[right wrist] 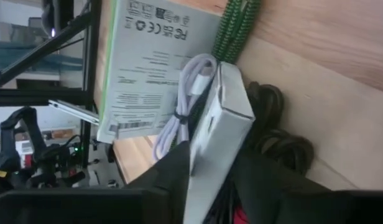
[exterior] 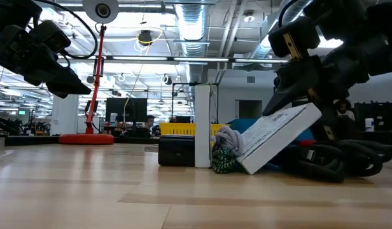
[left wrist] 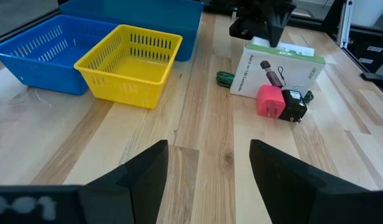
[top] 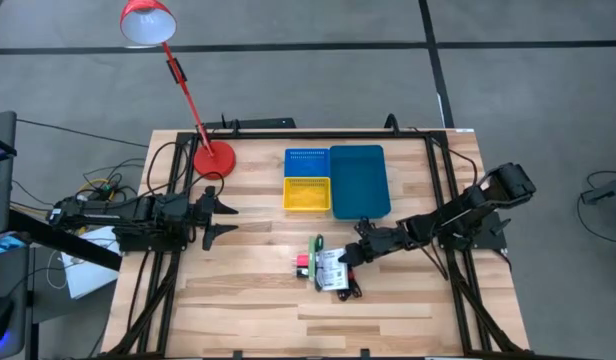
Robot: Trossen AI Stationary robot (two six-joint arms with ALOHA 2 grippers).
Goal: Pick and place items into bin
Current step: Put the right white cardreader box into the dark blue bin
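Note:
The items lie in a small heap (top: 331, 270) near the table's middle front. In it are a white flat box with black print (left wrist: 281, 71), a red-pink block (left wrist: 270, 101), a black adapter (left wrist: 295, 106), a green braided cable (right wrist: 232, 31), a white cable coil (right wrist: 185, 118) and black cables (right wrist: 278, 137). My right gripper (top: 350, 256) reaches in from the table's right and is shut on a white box (exterior: 279, 137). My left gripper (top: 216, 218) is open and empty at the table's left, away from the heap. My right gripper pinches a narrow edge of the white box (right wrist: 219, 124) between its two fingers, at the box's raised end. The fingers come slanting down from the table's right. The box is tilted, its lower end (exterior: 247, 166) on the table by the cables.
A blue basket (top: 306, 161), a yellow basket (top: 306, 193) and a larger blue bin (top: 359, 180) stand side by side at the table's far middle. A red desk lamp's base (top: 213, 158) stands at the far left. Bare wood lies between my left gripper and the heap.

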